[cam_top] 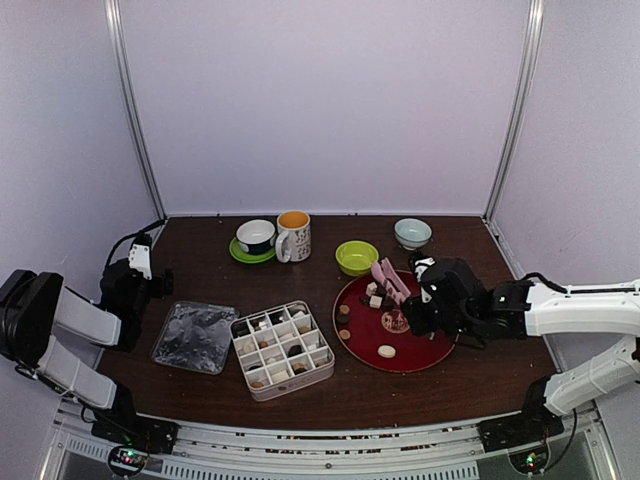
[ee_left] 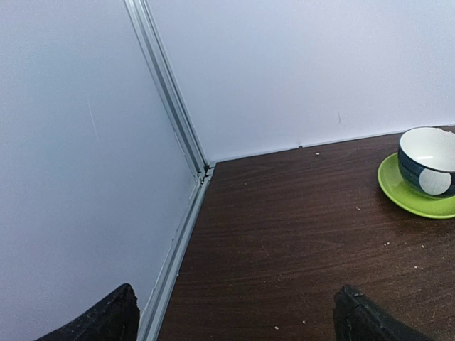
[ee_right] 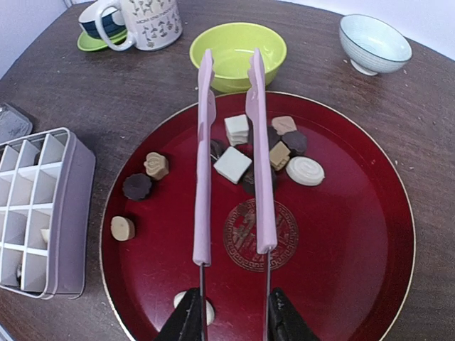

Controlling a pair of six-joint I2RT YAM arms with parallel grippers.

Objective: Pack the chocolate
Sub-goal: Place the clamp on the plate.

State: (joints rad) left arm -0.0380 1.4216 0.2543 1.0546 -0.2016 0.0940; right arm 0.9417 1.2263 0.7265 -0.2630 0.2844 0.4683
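My left tool (ee_left: 234, 321) sits in the far left corner, close against the side wall. Its fingers are spread wide with nothing between them, and bare table (ee_left: 298, 234) runs ahead of it to the green saucer (ee_left: 409, 195) under the blue cup (ee_left: 426, 162). A crinkled clear lid (cam_top: 195, 337) lies flat near the left front edge. Just to its right is the divided box (cam_top: 282, 350), where most cells already have pieces in them. Behind them a patterned mug (cam_top: 294, 236) stands next to the saucer.

The rest of the chocolate (ee_right: 233, 165) is on the red plate (ee_right: 355, 234). There is a cluster toward the far rim, three pieces near the left rim and one at the near edge. The plate's left rim is just beside the box wall. The green bowl (ee_right: 238, 53) crowds the far rim, though I cannot tell if it touches. The plate's right half is bare.

My right tool (ee_right: 234, 323) is clamped on the handles of the pink tongs (ee_right: 202, 177), whose arms are parted over the cluster. The white bowl (ee_right: 375, 42) stands apart, beyond the far right rim.
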